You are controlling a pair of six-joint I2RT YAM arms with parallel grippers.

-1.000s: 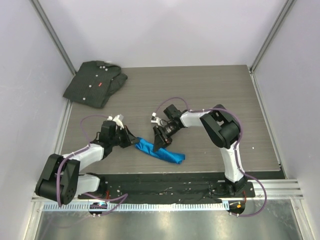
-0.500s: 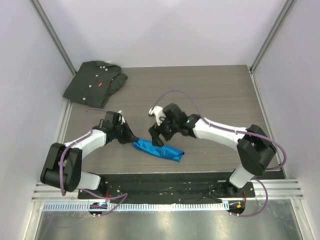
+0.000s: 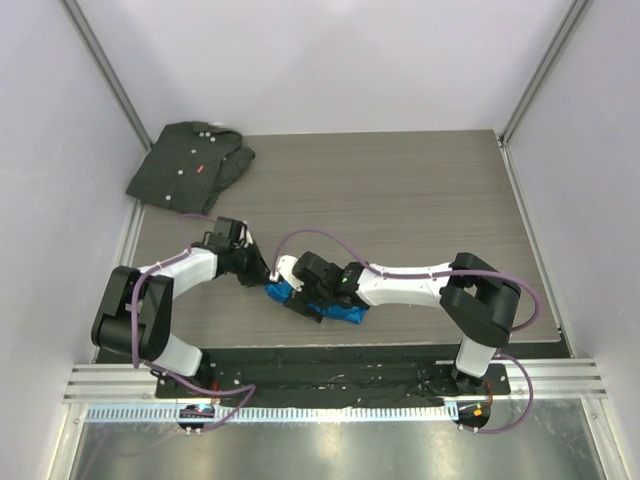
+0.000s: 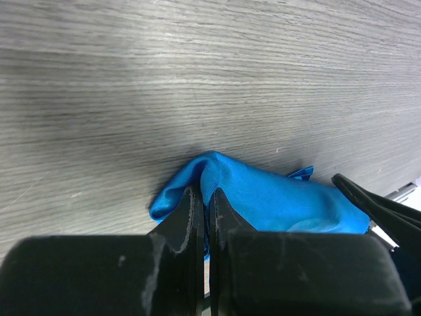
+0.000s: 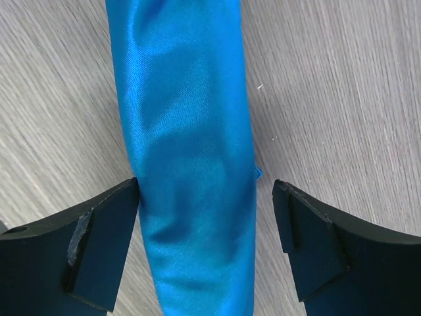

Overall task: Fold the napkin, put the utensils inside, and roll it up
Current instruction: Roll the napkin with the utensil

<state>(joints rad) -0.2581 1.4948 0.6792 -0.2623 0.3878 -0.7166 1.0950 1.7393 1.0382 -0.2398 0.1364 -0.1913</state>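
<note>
**Blue roll pinched at one end, straddled mid-length**

The bright blue, shiny cloth napkin (image 3: 350, 313) lay rolled into a slim tube near the near edge of the grey wood-grain desk (image 3: 400, 190), left of its middle. The left pincer (image 4: 205, 197) was clamped on the roll's left end. The right pincer (image 5: 207, 224) gaped wide, one finger close on each side of the tube.

Grey wood-grain tabletop (image 3: 400, 190) here, with a bright blue napkin (image 3: 347, 313) lying near the front edge as a long skinny bundle, and a dark folded button shirt (image 3: 188, 165) with a little red tag off in the far left corner, well apart from it.
</note>
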